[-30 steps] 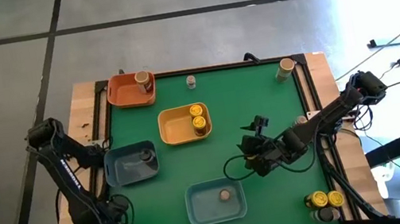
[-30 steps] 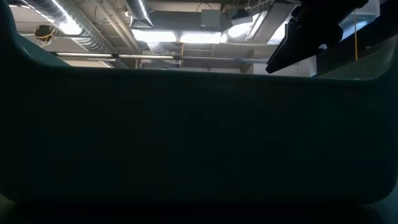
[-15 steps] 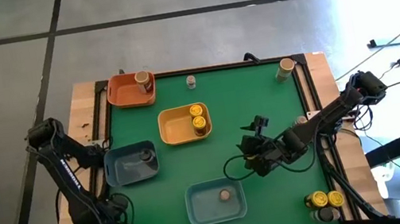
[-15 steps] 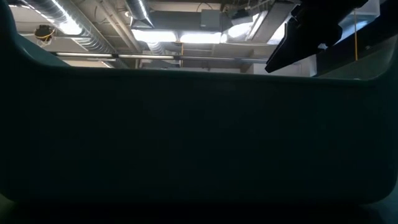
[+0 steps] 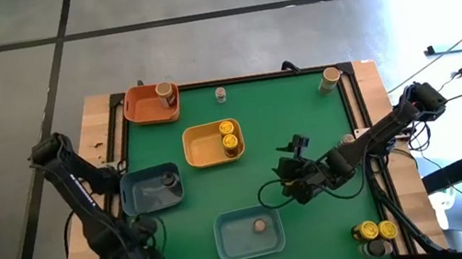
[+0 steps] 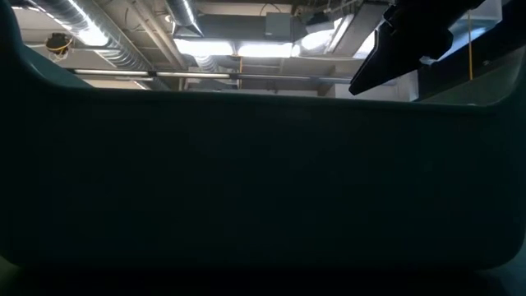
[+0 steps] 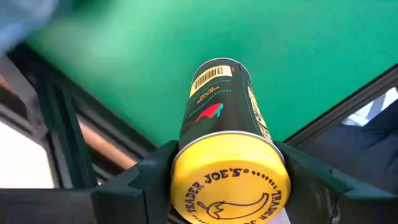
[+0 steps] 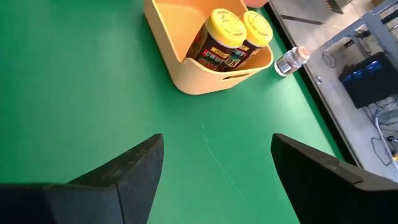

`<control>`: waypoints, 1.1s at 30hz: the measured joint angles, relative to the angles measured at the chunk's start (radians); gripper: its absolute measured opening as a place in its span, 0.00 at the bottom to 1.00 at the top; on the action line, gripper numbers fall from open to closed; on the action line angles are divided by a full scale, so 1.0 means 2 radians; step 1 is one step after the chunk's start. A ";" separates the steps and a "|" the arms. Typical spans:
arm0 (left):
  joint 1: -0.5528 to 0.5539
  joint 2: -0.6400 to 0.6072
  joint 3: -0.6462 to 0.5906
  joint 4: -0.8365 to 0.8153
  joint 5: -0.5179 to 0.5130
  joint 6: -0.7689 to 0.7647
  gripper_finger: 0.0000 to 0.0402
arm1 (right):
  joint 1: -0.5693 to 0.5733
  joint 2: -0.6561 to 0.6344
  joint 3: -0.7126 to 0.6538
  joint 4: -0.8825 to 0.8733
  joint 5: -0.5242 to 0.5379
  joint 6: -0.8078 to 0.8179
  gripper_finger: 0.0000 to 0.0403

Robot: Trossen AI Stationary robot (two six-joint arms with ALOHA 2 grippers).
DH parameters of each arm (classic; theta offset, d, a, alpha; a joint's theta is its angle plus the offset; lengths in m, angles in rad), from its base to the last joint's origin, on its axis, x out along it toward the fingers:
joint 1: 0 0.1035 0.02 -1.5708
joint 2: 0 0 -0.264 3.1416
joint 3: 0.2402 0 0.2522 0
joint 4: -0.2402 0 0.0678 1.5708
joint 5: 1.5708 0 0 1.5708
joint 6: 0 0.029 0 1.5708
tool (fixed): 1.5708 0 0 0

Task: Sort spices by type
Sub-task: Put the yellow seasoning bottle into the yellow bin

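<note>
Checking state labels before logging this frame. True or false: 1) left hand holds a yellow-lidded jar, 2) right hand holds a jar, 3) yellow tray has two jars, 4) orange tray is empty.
1) The left hand holds a yellow-lidded jar: true.
2) The right hand holds a jar: false, it is open with only green mat between its fingers.
3) The yellow tray has two jars: true, both yellow-lidded.
4) The orange tray is empty: false, one tan-lidded jar stands in it.

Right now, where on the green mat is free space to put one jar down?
Bare mat lies between the yellow tray and the tan-lidded jar at the far right corner. The near right corner is crowded by yellow-lidded jars.
</note>
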 joint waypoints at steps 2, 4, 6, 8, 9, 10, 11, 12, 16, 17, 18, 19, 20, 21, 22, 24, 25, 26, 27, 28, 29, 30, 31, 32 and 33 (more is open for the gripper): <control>0.022 0.000 0.018 -0.020 -0.011 0.035 0.56 | 0.000 0.000 0.000 0.000 -0.001 0.000 0.74; 0.046 0.000 0.039 -0.040 -0.027 0.076 0.57 | 0.000 0.000 0.000 0.001 -0.001 0.000 0.74; 0.072 0.000 0.061 -0.061 -0.043 0.119 0.57 | 0.000 0.000 0.000 0.002 -0.001 -0.001 0.74; 0.100 0.000 0.083 -0.079 -0.055 0.166 0.57 | 0.000 0.000 0.000 0.002 -0.001 -0.001 0.74; 0.114 0.000 0.094 -0.088 -0.060 0.188 0.57 | 0.000 0.000 0.000 0.003 -0.001 -0.002 0.74; 0.129 0.000 0.105 -0.096 -0.065 0.213 0.57 | 0.000 0.000 0.000 0.003 -0.001 -0.004 0.74; 0.144 0.000 0.116 -0.104 -0.071 0.238 0.57 | 0.000 0.000 0.000 0.003 -0.001 -0.004 0.74; 0.161 0.000 0.125 -0.109 -0.079 0.262 0.57 | 0.000 0.000 0.000 0.003 -0.001 -0.004 0.74; 0.229 0.000 0.154 -0.114 -0.101 0.357 0.57 | 0.000 0.000 0.000 0.003 -0.001 -0.008 0.74; 0.246 0.000 0.159 -0.114 -0.102 0.380 0.57 | 0.000 0.000 0.000 0.003 -0.001 -0.011 0.74; 0.264 0.000 0.164 -0.114 -0.103 0.401 0.57 | 0.000 0.000 0.000 0.003 -0.001 -0.018 0.74; 0.281 0.000 0.167 -0.114 -0.103 0.421 0.57 | 0.000 0.000 0.000 0.003 -0.001 -0.025 0.74; 0.299 0.000 0.168 -0.113 -0.103 0.440 0.57 | 0.000 0.000 0.000 0.002 -0.001 -0.036 0.74; 0.317 0.000 0.169 -0.113 -0.103 0.459 0.57 | 0.000 0.000 0.000 0.002 -0.001 -0.046 0.74; 0.335 0.000 0.169 -0.112 -0.104 0.478 0.57 | 0.000 0.000 0.000 0.002 -0.001 -0.056 0.74; 0.369 0.000 0.169 -0.109 -0.105 0.514 0.57 | 0.000 0.000 0.000 0.002 -0.001 -0.076 0.74; 0.386 0.001 0.169 -0.105 -0.106 0.532 0.57 | 0.000 0.000 0.000 0.002 -0.001 -0.086 0.74; 0.402 0.001 0.169 -0.099 -0.107 0.550 0.57 | 0.000 0.000 0.000 0.002 -0.001 -0.091 0.74; 0.418 0.001 0.169 -0.090 -0.109 0.568 0.57 | 0.000 0.000 0.000 0.002 0.001 -0.099 0.74; 0.432 0.002 0.169 -0.080 -0.109 0.584 0.57 | 0.000 0.000 0.000 0.001 0.004 -0.101 0.74; 0.446 0.004 0.169 -0.071 -0.111 0.600 0.57 | 0.000 0.000 0.000 0.000 0.006 -0.103 0.74; 0.461 0.006 0.169 -0.065 -0.114 0.616 0.57 | 0.000 0.000 0.000 -0.002 0.007 -0.108 0.74; 0.474 0.009 0.169 -0.061 -0.116 0.632 0.57 | 0.000 0.000 0.000 -0.003 0.007 -0.114 0.74; 0.486 0.014 0.169 -0.060 -0.119 0.648 0.57 | 0.000 0.000 0.000 -0.002 0.007 -0.119 0.74; 0.498 0.020 0.169 -0.058 -0.121 0.661 0.57 | -0.002 0.000 0.000 -0.002 0.008 -0.126 0.74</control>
